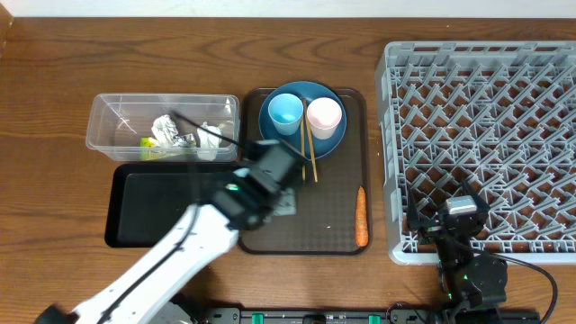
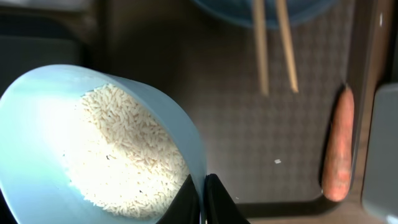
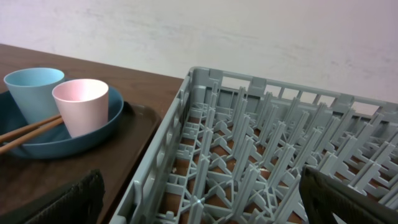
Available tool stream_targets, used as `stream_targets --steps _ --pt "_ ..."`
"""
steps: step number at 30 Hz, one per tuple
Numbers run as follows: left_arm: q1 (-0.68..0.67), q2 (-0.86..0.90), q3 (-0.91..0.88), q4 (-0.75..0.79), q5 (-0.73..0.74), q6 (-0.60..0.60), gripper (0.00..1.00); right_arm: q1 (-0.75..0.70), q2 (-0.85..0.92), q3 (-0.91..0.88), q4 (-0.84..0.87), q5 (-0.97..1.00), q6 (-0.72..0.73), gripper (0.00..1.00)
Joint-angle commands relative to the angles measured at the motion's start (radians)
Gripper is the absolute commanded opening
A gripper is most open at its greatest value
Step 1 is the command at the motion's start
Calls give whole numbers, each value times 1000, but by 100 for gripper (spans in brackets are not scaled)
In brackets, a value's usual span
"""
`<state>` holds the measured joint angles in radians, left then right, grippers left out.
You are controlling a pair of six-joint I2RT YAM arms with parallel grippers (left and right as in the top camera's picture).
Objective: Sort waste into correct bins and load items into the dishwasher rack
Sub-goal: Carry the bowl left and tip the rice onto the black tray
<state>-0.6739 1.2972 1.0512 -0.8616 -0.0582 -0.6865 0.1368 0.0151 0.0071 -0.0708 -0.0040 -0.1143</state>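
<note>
My left gripper [image 2: 203, 200] is shut on the rim of a light-blue bowl [image 2: 37, 124] holding white rice [image 2: 124, 149], above the brown serving tray [image 1: 328, 229]. In the overhead view the left arm [image 1: 236, 196] hides the bowl. Wooden chopsticks [image 1: 309, 155] lean off the dark-blue plate [image 1: 331, 139], which carries a light-blue cup [image 1: 285, 112] and a pinkish cup [image 1: 324, 117]. An orange carrot [image 1: 361, 216] lies at the tray's right edge. My right gripper [image 3: 211, 205] stands open over the front left corner of the grey dishwasher rack [image 1: 486, 108].
A clear tub [image 1: 108, 121] at the back left holds crumpled napkins [image 1: 175, 130] and a yellow-green wrapper [image 1: 148, 142]. A shallow black tray [image 1: 153, 211] lies in front of it, partly under my left arm. The rack's left wall stands close beside the carrot.
</note>
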Motion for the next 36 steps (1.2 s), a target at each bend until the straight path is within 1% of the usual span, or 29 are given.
stream_targets --steps 1,8,15,25,32,36 --pt "105 -81 -13 -21 58 75 6 7 0 -2 -4 0 -6 99" --pt "385 -209 -13 -32 284 198 6 7 0 -2 -4 0 -6 99" --pt "613 -219 -13 -46 526 321 6 7 0 -2 -4 0 -6 99" --pt "843 -154 -13 -30 775 444 6 6 0 -2 -4 0 -6 99" --pt "965 -34 -13 -2 971 556 6 7 0 -2 -4 0 -6 99" --pt "1020 36 -13 16 1065 600 6 7 0 -2 -4 0 -6 99"
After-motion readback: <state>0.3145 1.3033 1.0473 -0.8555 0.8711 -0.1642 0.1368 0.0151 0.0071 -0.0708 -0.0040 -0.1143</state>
